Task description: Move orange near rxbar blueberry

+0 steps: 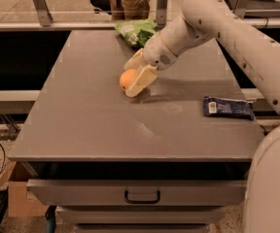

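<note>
The orange (125,79) rests on the grey table (91,125), left of centre. My gripper (130,80) has come down from the right and straddles it. One cream finger (141,81) covers the orange's near right side and the other finger (133,62) lies behind it. The jaws look open around the fruit. The rxbar blueberry (227,108), a dark navy wrapper with a white patch at its left end, lies flat near the table's right edge, well to the right of the orange.
A bright green snack bag (136,31) lies at the table's far edge, behind the gripper. My white arm (237,38) spans the right side above the table. A drawer with a handle (142,196) sits below the front edge. A person stands behind the table.
</note>
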Motion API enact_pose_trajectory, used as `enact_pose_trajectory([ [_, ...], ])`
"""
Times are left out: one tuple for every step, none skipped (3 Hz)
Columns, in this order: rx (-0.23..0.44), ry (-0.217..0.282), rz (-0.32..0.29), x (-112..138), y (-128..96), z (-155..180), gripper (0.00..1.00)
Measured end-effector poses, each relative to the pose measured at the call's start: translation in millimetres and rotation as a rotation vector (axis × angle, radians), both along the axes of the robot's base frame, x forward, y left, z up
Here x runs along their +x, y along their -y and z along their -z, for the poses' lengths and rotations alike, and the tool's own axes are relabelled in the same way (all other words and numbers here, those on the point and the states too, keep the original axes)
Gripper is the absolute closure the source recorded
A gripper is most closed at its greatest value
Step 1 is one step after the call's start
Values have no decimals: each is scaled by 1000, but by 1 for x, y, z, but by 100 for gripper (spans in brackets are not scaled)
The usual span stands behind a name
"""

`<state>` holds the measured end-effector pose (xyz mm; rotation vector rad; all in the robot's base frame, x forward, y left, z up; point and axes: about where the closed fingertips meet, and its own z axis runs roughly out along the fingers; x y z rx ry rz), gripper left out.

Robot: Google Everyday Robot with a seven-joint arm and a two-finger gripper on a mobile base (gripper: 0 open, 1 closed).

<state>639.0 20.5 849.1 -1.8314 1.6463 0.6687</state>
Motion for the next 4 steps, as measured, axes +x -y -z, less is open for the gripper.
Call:
enact_pose_trajectory([
  [-10,-7,-13,-2,-1,2,58],
  [15,36,41,7,6,-11,82],
  [35,150,194,22,43,-45,100],
  [18,268,370,42,94,-78,100],
])
